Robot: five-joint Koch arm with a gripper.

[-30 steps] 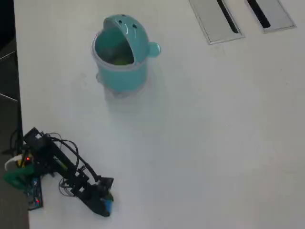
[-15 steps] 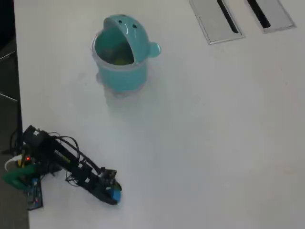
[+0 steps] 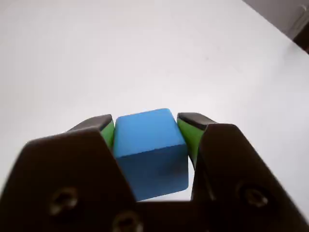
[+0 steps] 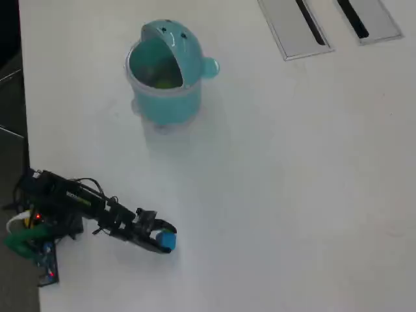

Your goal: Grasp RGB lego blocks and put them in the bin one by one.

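Pinching the blue block (image 3: 150, 150) between its green-padded jaws, the gripper (image 3: 147, 133) is seen in the wrist view with the cube seated squarely, a pad pressed against each side face and its top and front faces exposed. In the overhead view the gripper (image 4: 164, 237) lies low over the white table (image 4: 292, 195) at the lower left, the blue block (image 4: 168, 241) showing at its tip, and the arm (image 4: 71, 201) is stretched back toward its base at the table's left edge. The bin (image 4: 164, 75) stands well apart, toward the top of that view, its domed lid tipped back so that the mouth is open; something yellow-green (image 4: 164, 82) can be made out inside, probably another block, though it is too blurred to be sure. No red block can be found on the table. Two grey slotted panels (image 4: 328, 23) lie at the top right, clear of any likely path.

The step in hand is judged to be the carry to the bin. It would be done well if the squeeze were held firm, the block raised above the pale rim before being swung across, the release made only once it is centred over the open mouth, and the raised lid and side knob avoided.
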